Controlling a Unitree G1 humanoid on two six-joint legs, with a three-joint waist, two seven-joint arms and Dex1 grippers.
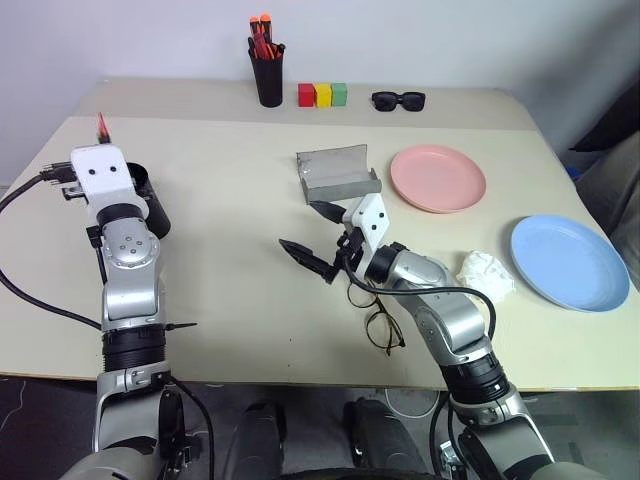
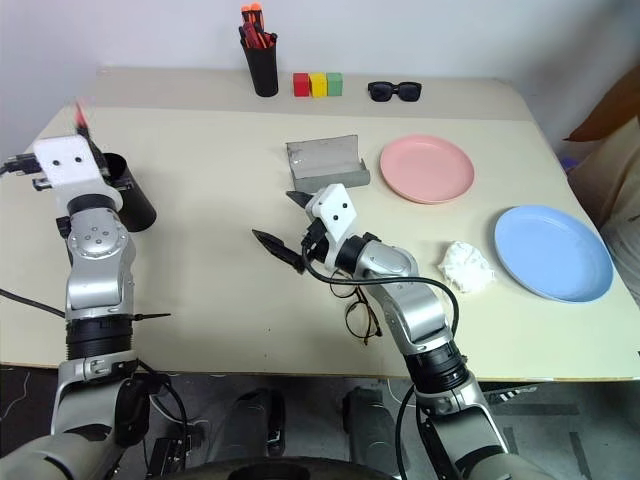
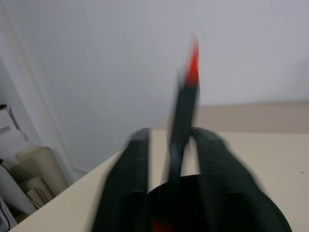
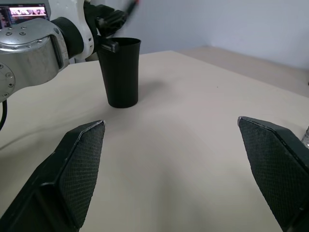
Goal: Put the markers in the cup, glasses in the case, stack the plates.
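Left wrist view is showing our left tool (image 3: 169,159) gripping the red-orange marker (image 3: 186,106) right above the cup (image 4: 120,72), while our right tool (image 4: 178,174) is gaping empty nearby, so we are risking the marker striking the cup's rim and toppling it.

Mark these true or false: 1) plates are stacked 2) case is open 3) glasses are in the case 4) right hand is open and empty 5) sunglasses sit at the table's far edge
1) False: the pink plate and blue plate lie apart.
2) True: the case is open.
3) False: the glasses lie on the table, under the right arm.
4) True: the right hand is open, holding nothing.
5) True: the sunglasses sit there, beside the coloured blocks.
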